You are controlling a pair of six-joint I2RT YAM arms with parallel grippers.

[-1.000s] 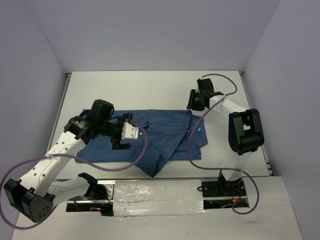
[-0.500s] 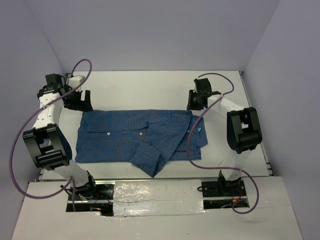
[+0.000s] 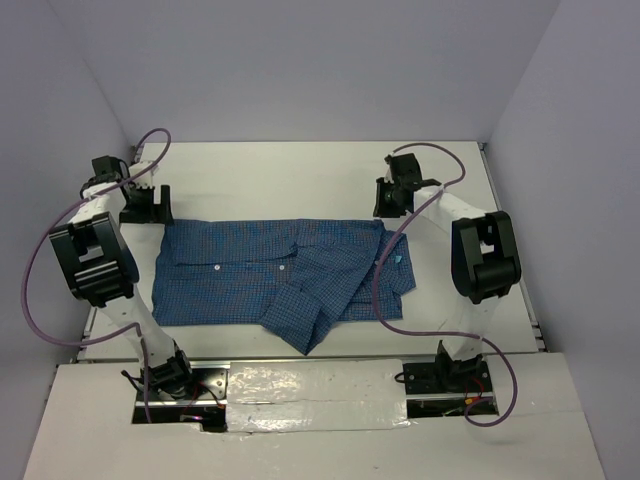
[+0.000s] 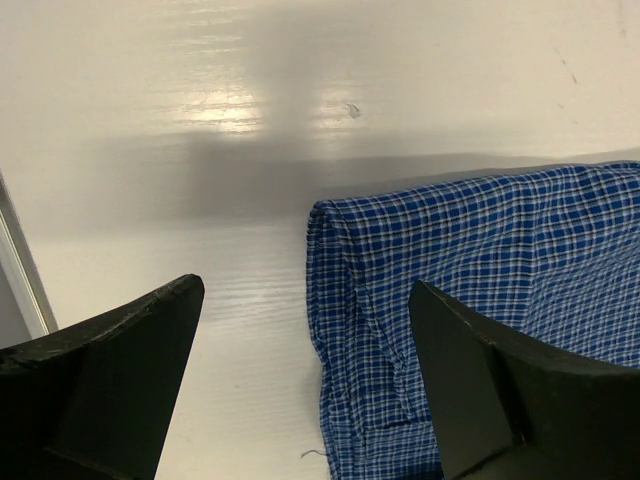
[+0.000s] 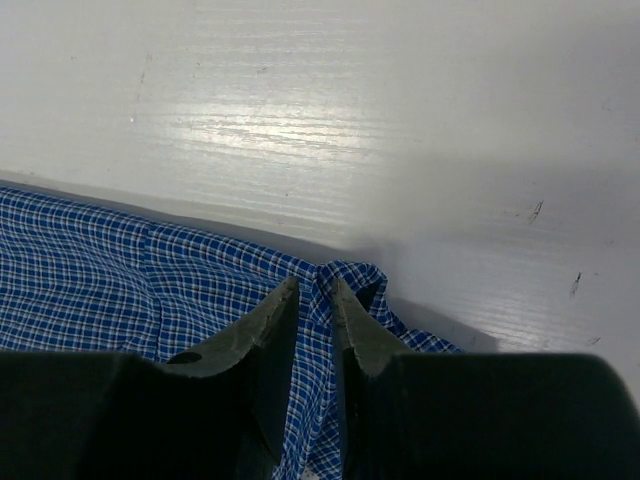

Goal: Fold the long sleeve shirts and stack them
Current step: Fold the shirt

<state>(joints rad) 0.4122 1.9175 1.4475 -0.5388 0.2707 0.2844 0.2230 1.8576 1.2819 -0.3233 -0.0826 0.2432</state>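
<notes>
Grippers first, top view: our left gripper [image 3: 150,205] sits at the far-left corner of the shirt [image 3: 250,275] and our right gripper [image 3: 390,198] at its far-right corner. The shirt is spread flat on the table [image 3: 300,165], toward the near edge.

Left wrist view: the left gripper [image 4: 305,300] gapes wide, straddling the shirt [image 4: 480,260] corner, nothing grabbed. We'd drop lower and catch both layers before closing.

Right wrist view: the right gripper [image 5: 313,290] is nearly closed, pinching a ridge of the shirt [image 5: 100,270] hem. We'd match both grips, then lift evenly so the fold lands straight.
</notes>
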